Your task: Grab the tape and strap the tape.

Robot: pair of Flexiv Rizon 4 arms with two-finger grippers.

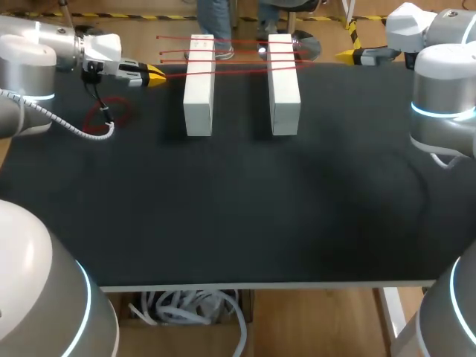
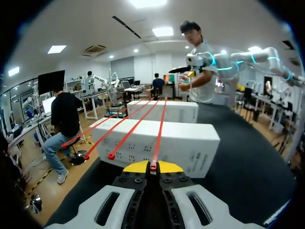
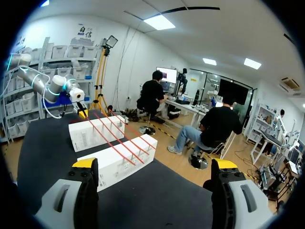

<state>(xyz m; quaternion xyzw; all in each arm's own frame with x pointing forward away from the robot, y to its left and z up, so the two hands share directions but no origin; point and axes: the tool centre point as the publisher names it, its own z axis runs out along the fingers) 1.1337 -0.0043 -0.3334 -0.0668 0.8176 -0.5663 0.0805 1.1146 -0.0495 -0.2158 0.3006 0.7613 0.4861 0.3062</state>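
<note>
Two white boxes (image 1: 199, 89) (image 1: 284, 85) stand side by side at the back of the black table (image 1: 238, 208). Several red tapes (image 1: 238, 50) stretch across their tops. My left gripper (image 1: 155, 75) is left of the boxes, shut on the end of the nearest red tape (image 1: 230, 71). In the left wrist view the tape's end (image 2: 153, 166) sits pinched at the left gripper (image 2: 152, 168), and the tape runs ahead over the near box (image 2: 162, 143). My right gripper (image 1: 348, 54) hovers right of the boxes. It (image 3: 155, 168) stands wide open and holds nothing.
A loose loop of red tape (image 1: 105, 115) lies on the table under my left arm, beside the arm's white cable (image 1: 67, 126). The boxes (image 3: 116, 164) (image 3: 95, 131) lie ahead of the right gripper, with my left arm (image 3: 62, 88) beyond them.
</note>
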